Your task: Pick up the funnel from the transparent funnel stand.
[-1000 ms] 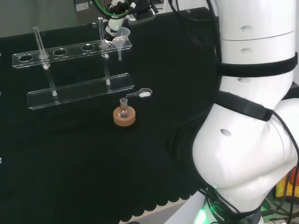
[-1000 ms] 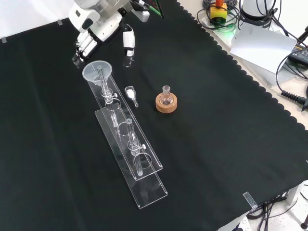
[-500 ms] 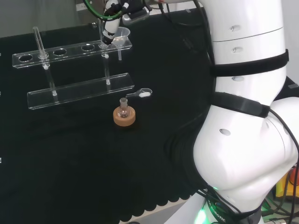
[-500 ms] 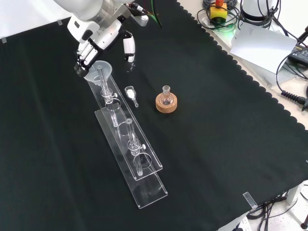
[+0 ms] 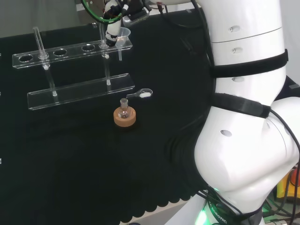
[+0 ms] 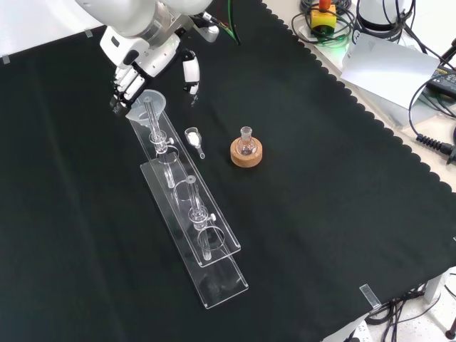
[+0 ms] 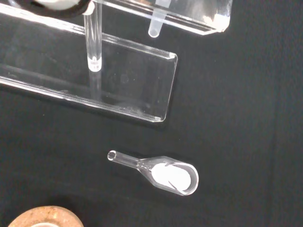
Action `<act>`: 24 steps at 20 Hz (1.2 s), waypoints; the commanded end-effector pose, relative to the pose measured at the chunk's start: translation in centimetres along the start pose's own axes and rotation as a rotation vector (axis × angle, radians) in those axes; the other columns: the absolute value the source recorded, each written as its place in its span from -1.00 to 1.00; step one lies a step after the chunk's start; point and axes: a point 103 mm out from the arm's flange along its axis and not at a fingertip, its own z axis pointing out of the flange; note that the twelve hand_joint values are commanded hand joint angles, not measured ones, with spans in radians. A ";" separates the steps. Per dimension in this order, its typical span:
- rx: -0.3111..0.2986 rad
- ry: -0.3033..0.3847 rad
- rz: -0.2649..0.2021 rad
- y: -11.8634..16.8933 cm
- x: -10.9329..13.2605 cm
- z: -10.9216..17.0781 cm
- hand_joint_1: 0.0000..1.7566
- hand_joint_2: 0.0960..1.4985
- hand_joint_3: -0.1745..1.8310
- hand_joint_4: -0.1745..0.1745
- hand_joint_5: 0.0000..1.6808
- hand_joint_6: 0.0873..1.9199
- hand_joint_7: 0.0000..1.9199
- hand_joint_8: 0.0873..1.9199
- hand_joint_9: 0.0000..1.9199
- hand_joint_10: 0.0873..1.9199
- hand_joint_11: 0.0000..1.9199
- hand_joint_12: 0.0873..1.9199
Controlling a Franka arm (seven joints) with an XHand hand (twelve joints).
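Funnel: sits in the end hole of the stand's top bar, at the far end in the front view and at the right end in the head view; its stem hangs below the bar, seen close in the wrist view.
Stand: clear, two long bars one above the other on thin posts, lying on the black counter; the other holes along the top bar look bare.
Robot hand: at the funnel's rim, fingers bent down along one side, thumb held out well apart on the other side. Fingers seem to touch the rim, though the clear plastic makes contact hard to judge; nothing is gripped, and the funnel is not lifted.
Robot hand, head view: just left of the funnel cup, above the top bar.
Scoop: small clear scoop with white powder in its bowl, flat on the cloth just beside the stand; plain in the wrist view.
Flask: small, round, upright in a cork ring, near the scoop and apart from the stand.
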 end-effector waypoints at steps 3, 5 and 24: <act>0.016 -0.005 -0.005 1.1 0.0 0.2 -0.18 -0.15 -0.39 -0.08 -0.91 -1.00 -1.00 -0.66 -0.89 -0.11 -0.60 0.52; 0.021 -0.042 0.000 1.4 0.3 0.1 -0.18 -0.15 -0.38 -0.07 -0.90 -1.00 -1.00 -0.65 -0.89 -0.12 -0.59 0.52; 0.031 -0.009 0.028 1.9 -0.9 0.1 -0.20 -0.17 -0.34 -0.02 -0.87 -1.00 -1.00 -0.62 -0.87 -0.12 -0.61 0.52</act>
